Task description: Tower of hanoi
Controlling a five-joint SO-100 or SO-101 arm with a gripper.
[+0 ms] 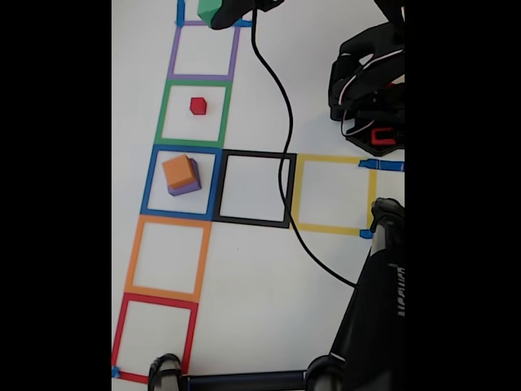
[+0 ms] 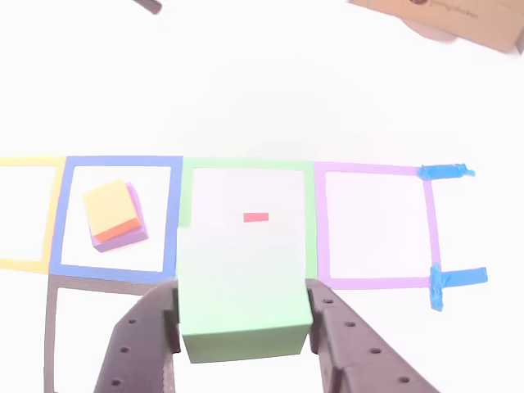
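At the left of the fixed view a column of taped squares runs up the white surface (image 1: 260, 309): red square (image 1: 155, 336) at the bottom, then orange square (image 1: 167, 257), blue square (image 1: 183, 181), green square (image 1: 194, 112) and purple square (image 1: 203, 51) toward the top. Inside the blue square the orange cube (image 1: 180, 170) sits on top of the purple cube (image 1: 187, 188), of which a strip shows below and to the right. The red cube (image 1: 198, 105) stands alone near the middle of the green square. At the top edge, just above the purple square, the green cube (image 1: 209, 9) is partly visible under the dark tool (image 1: 226, 15).

Right of the blue square lie a black square (image 1: 254, 189) and then a yellow square (image 1: 334, 195). A black cable (image 1: 281, 122) trails down from the top across the black square toward the lower right. The arm's base (image 1: 370, 90) fills the upper right, and a dark stand (image 1: 374, 326) the lower right.

In the other view the same row runs sideways: orange at far left, then blue holding the orange-on-purple stack (image 2: 115, 214), then green, then purple with blue tape tabs (image 2: 446, 172) at its right. The green cube (image 2: 244, 295) fills the lower middle, clamped between the tool's two fingers (image 2: 147, 344), one pressed to each side. Above its top edge a sliver of the red cube (image 2: 255, 217) shows inside the green square. A brown cardboard box (image 2: 450, 20) sits in the upper right corner.
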